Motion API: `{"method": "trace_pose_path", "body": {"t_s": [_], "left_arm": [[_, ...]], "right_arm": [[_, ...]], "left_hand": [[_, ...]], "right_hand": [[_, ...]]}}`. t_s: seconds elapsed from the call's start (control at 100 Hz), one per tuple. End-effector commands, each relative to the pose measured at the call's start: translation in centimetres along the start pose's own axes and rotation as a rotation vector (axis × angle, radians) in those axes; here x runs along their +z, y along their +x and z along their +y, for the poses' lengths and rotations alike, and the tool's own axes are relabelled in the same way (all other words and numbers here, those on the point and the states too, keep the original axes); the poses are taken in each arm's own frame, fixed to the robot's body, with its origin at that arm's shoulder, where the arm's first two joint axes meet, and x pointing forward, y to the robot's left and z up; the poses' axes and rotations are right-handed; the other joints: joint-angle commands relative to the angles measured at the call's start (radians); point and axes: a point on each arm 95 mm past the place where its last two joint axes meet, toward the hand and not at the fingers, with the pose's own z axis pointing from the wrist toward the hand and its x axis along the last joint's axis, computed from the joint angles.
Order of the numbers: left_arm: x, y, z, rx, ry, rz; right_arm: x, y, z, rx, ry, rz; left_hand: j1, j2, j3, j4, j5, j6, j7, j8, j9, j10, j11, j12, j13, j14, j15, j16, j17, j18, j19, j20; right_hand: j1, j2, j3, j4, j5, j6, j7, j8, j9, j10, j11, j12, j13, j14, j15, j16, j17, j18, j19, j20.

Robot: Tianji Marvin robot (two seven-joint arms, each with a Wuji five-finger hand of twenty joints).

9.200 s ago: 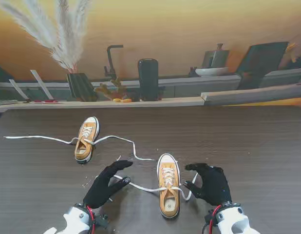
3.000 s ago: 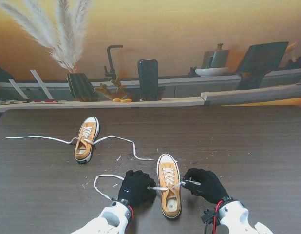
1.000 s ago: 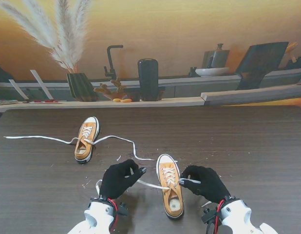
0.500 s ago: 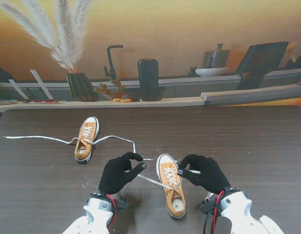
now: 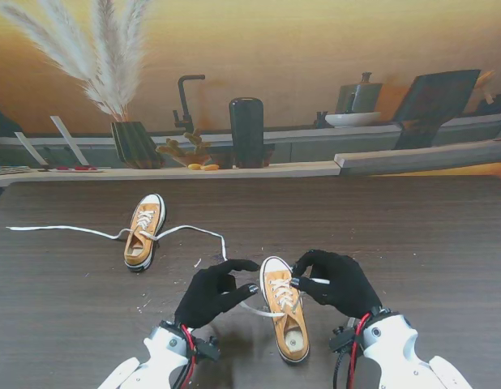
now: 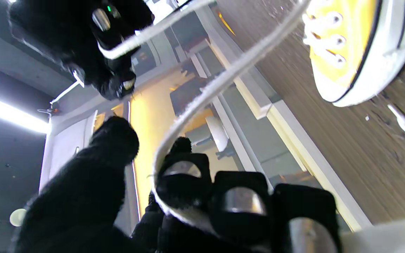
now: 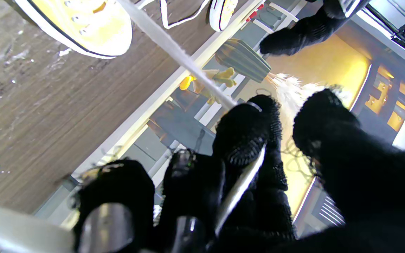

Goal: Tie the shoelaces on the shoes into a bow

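Note:
The near yellow shoe (image 5: 284, 312) lies between my two hands, toe pointing away from me. My left hand (image 5: 216, 292) is at its left side, shut on the left lace (image 5: 255, 309), which sags from the hand to the eyelets. In the left wrist view that lace (image 6: 223, 77) curves over my left hand's (image 6: 188, 196) fingers toward the shoe's eyelets. My right hand (image 5: 331, 282) hovers by the shoe's right side, shut on the right lace (image 5: 312, 281). The right wrist view shows this lace (image 7: 174, 49) taut into my right hand's (image 7: 258, 175) fingers.
A second yellow shoe (image 5: 143, 231) lies farther away on the left, its untied laces (image 5: 64, 230) spread across the dark wooden table (image 5: 413, 235). A vase of pampas grass (image 5: 134, 143), a black cylinder (image 5: 246, 131) and other items stand on the shelf behind the table.
Both hands have moved in toward the shoe's toe with their laces. The left lace now sags lower, and the shoe has turned slightly askew.

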Motion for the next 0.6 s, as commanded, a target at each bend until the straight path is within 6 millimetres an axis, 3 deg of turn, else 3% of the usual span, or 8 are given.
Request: {"method": "trace_pose_path", "body": {"t_s": [0.0,0.23,0.59], "left_arm": [[0.3,0.1,0.7,0.008,-0.043,0.011],[1.3,-0.6,3.0,-0.003,-0.115,0.01],[2.7,-0.6,6.3,-0.012,-0.196,0.053]], "right_arm": [[0.1,1.0,0.1,-0.001,-0.002,0.023],[0.1,1.8,-0.3,-0.031,-0.034,0.044],[-0.2,2.6,-1.0,-0.08,-0.04,0.081]], "left_hand": [[-0.014,-0.049,-0.007,-0.037,-0.036,0.007,-0.053,-0.033,0.021,-0.032,-0.011,0.02,0.035,-0.057,0.011,0.007,0.021,-0.126,0.258,-0.029],[-0.008,-0.118,0.02,-0.068,-0.048,0.032,-0.141,-0.076,0.004,-0.043,-0.017,0.027,0.035,-0.062,0.001,0.008,0.02,-0.141,0.258,-0.06],[-0.002,-0.109,0.053,-0.066,-0.01,0.014,-0.145,-0.08,0.004,-0.037,-0.016,0.028,0.035,-0.062,-0.001,0.009,0.02,-0.14,0.258,-0.061]], "right_hand": [[0.0,-0.006,0.029,-0.015,-0.022,-0.028,0.002,-0.008,-0.023,0.118,-0.007,-0.009,0.03,-0.263,0.053,0.033,0.032,-0.037,0.261,0.007],[0.03,-0.004,0.027,-0.015,-0.015,-0.03,0.02,-0.013,-0.014,0.116,-0.01,-0.011,0.03,-0.26,0.05,0.034,0.031,-0.035,0.258,0.005],[0.072,-0.009,0.043,-0.012,0.011,-0.04,0.039,-0.031,0.025,0.098,0.039,0.015,0.032,-0.275,0.056,0.034,0.033,-0.04,0.271,0.012]]}}
